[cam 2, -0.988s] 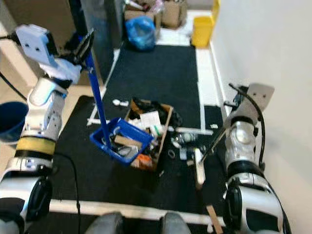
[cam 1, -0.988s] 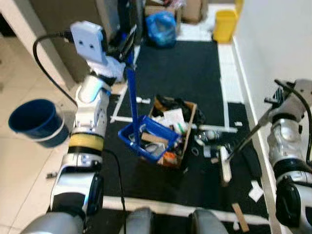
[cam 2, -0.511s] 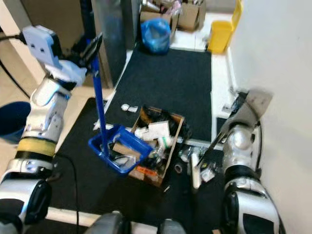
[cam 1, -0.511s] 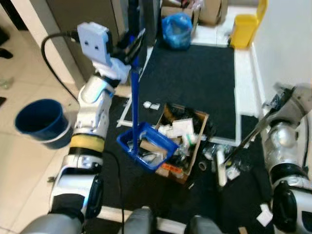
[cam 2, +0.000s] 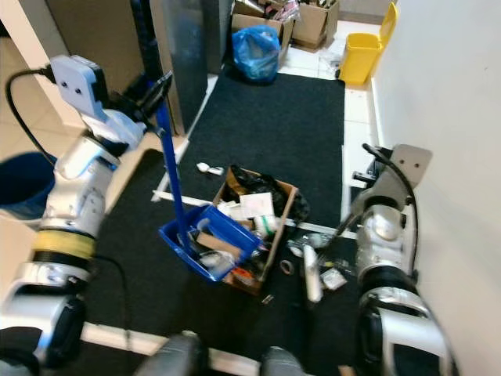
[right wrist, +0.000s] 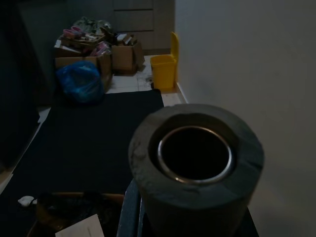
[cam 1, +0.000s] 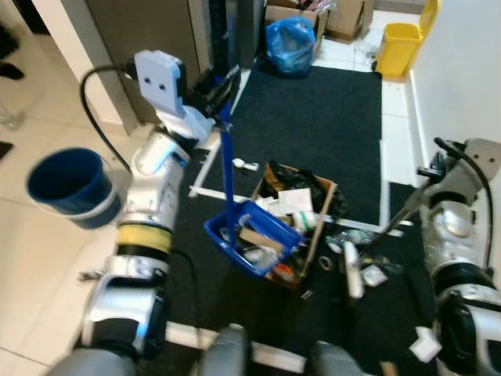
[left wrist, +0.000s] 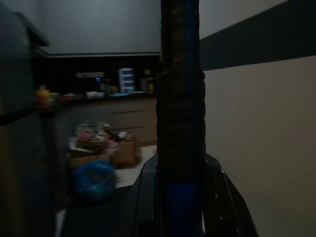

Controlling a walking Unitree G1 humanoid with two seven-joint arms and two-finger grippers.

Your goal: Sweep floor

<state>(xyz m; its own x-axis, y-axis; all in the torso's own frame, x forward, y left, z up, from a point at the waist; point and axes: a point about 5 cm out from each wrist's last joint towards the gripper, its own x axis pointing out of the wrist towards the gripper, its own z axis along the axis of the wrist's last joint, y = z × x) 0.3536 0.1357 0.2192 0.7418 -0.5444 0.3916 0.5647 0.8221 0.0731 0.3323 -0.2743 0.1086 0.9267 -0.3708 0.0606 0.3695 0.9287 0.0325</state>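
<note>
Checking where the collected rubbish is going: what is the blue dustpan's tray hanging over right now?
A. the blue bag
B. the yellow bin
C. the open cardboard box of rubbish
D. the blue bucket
C: the blue dustpan, held by the left gripper, overlaps the near edge of the cardboard box.

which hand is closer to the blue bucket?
Left. The left hand grips the dustpan handle just across from the blue bucket; the right hand is at the far side by the wall, holding the broom.

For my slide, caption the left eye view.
Left gripper holds a blue dustpan over a trash-filled cardboard box; right arm holds the broom.
</note>
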